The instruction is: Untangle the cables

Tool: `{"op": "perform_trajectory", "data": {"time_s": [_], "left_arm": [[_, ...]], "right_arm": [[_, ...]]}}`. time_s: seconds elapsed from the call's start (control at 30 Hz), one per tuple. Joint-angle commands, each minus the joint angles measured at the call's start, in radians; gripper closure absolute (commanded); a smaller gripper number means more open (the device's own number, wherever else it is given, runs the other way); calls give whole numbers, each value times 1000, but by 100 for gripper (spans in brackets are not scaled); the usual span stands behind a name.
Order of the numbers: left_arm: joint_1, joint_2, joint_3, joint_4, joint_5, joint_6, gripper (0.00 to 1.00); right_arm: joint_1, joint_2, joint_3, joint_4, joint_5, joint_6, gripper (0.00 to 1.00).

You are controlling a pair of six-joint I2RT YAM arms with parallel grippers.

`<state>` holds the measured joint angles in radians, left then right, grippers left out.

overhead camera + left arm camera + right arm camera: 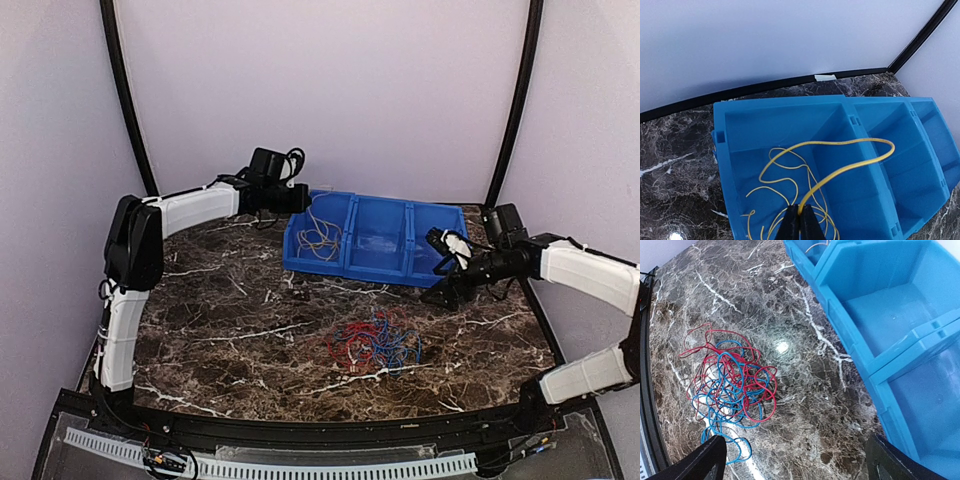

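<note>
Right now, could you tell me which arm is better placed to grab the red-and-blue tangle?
Probably right: the right gripper is open and empty, while the left gripper pinches a yellow cable over the bin.

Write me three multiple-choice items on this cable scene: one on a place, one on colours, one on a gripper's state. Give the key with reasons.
1. Which compartment of the blue bin holds the yellow cables?
A. the middle one
B. the one nearest the right arm
C. the one nearest the left arm

2. Which colours make up the tangle on the table?
A. yellow and green
B. red and blue
C. white only

3. The left gripper is:
A. shut on a yellow cable
B. wide open and empty
C. shut on a red cable

Key:
1 C, since the top view shows them in the end compartment by the left arm.
2 B, since the right wrist view shows only red and blue loops.
3 A, since the left wrist view shows the closed fingers pinching a yellow loop above the bin.
</note>
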<state>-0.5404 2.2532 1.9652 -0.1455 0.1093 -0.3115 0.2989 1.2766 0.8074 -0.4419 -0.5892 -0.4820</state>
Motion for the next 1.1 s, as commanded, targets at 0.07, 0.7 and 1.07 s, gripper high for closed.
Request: {"op": "perform_trajectory", "data": {"time_s": [0.07, 0.7, 1.07], "left_arm": [[1, 8, 55, -10, 76, -49, 77], [-50, -476, -216, -227, -147, 80, 1], [-52, -952, -925, 303, -262, 212, 1]], "right_arm": [[-4, -147, 13, 21, 112, 31, 1], [-3, -336, 12, 7, 33, -12, 1], [-3, -177, 111, -73, -1, -113, 1]]}}
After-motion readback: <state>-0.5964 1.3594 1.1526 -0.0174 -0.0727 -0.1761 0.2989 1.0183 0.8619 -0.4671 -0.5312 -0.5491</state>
